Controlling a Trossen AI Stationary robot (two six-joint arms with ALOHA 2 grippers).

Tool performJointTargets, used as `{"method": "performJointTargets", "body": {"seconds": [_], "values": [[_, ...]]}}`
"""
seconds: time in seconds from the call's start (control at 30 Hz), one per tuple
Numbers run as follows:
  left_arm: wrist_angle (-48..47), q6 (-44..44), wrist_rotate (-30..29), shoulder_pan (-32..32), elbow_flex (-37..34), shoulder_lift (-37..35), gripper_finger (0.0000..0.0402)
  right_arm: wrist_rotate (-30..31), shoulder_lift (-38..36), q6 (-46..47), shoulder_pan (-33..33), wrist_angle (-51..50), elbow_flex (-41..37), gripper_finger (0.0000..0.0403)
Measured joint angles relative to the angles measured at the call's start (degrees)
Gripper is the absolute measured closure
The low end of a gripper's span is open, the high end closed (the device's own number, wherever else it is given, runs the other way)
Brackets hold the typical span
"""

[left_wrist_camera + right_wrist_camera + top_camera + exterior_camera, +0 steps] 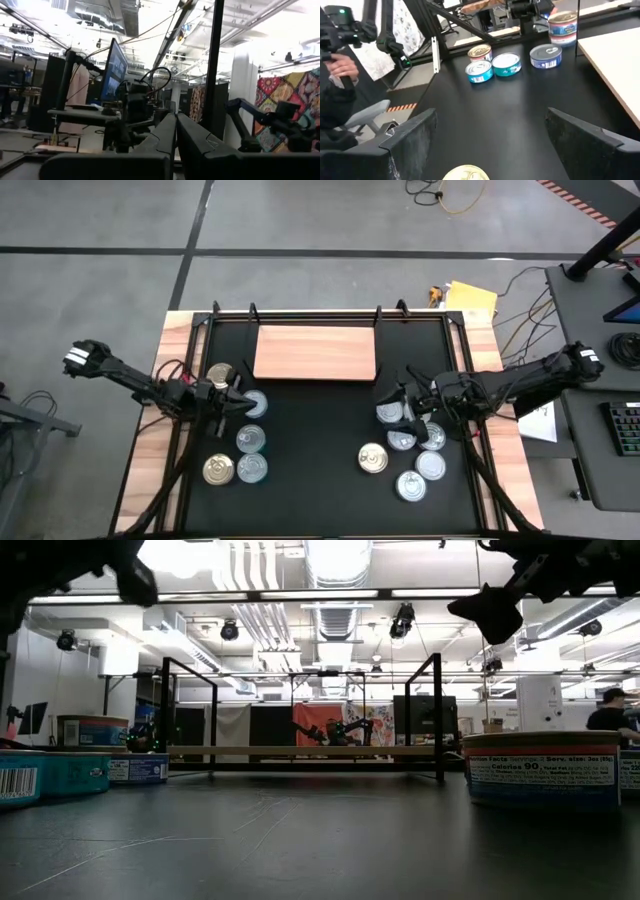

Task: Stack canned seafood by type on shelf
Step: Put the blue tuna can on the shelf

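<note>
- Tins are lying in two clusters on the black table (320,480), none yet on the shelf (315,353), which is sitting bare at the table's far middle.
- Right gripper (392,396) is holding its fingers (410,137) spread wide with nothing between them; a gold-topped tin (466,173) is showing just below and between the fingers, so this arm seems nearest a pick, and a short drop looks enough to bracket it.
- Being round, the tin is offering no long axis to line up with; any approach angle should be working.
- Right cluster (410,445) is crowding close around those fingers, and neighbouring tins may be getting in the way of the outer finger.
- Left gripper (232,397) is keeping its fingers (162,137) pressed together, empty, hovering among the left cluster (240,435), which is lying beside and below the fingertips.
- Shelf edge is lying ahead and inward of both grippers; whether the metal frame posts are blocking that path is hard to judge.
</note>
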Motion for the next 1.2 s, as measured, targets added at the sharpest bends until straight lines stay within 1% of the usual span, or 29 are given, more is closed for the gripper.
{"method": "performJointTargets", "body": {"seconds": [0.13, 0.2, 0.33, 0.47, 0.53, 0.63, 0.7, 0.73, 0.8, 0.87, 0.93, 1.0, 1.2], "values": [[-0.2, 2.8, 0.0, 0.0, 5.3, 6.1, 0.0401, -0.1, 0.2, 2.0, 0.0, -1.1, 0.0, 0.0044], [-1.9, 3.4, 0.0, 0.0, 7.7, 8.4, 0.0401, -0.9, 0.2, 2.8, 0.0, -2.6, 0.0, 0.0044], [-9.9, 3.1, -0.4, 0.0, 11.1, 10.7, 0.0401, -1.5, 0.7, 7.3, 0.9, -5.0, 0.0, 0.0044], [-19.0, -2.1, -5.7, -0.1, 14.0, 11.1, 0.0401, -3.3, 0.7, 15.4, 1.5, -7.9, 0.2, 0.0044], [-25.3, -5.0, -7.5, -0.1, 15.9, 11.0, 0.0401, -5.5, 0.7, 18.6, 1.6, -9.4, 0.7, 0.0044], [-37.4, -10.6, -7.9, -0.1, 20.5, 10.7, 0.0401, -7.8, 0.7, 21.2, 1.6, -11.0, 1.3, 0.0044], [-48.5, -15.4, -6.7, -0.1, 25.2, 10.6, 0.0401, -8.1, 0.7, 22.6, 1.6, -12.6, 1.5, 0.0044], [-55.8, -17.0, -6.2, -0.1, 28.0, 10.6, 0.0401, -8.1, 0.7, 23.1, 1.6, -13.3, 1.6, 0.0044], [-69.6, -17.9, -6.1, -0.1, 33.5, 11.3, 0.0401, -8.1, 0.7, 23.1, 1.6, -13.4, 1.8, 0.0044], [-79.6, -19.7, -7.9, -0.4, 37.6, 12.6, 0.0401, -8.1, 0.7, 22.9, 1.6, -13.2, 1.8, 0.0044], [-86.0, -20.6, -9.9, -0.6, 40.6, 14.5, 0.0401, -8.1, 0.7, 22.8, 1.6, -13.2, 1.9, 0.0044], [-89.2, -20.8, -10.7, -0.9, 42.6, 16.1, 0.0401, -8.0, 0.7, 22.7, 1.6, -13.0, 2.1, 0.0044], [-89.7, -20.1, -12.5, -1.8, 43.8, 20.4, 0.0401, -7.8, 0.7, 21.7, 1.6, -13.0, 2.2, 0.0044]]}}
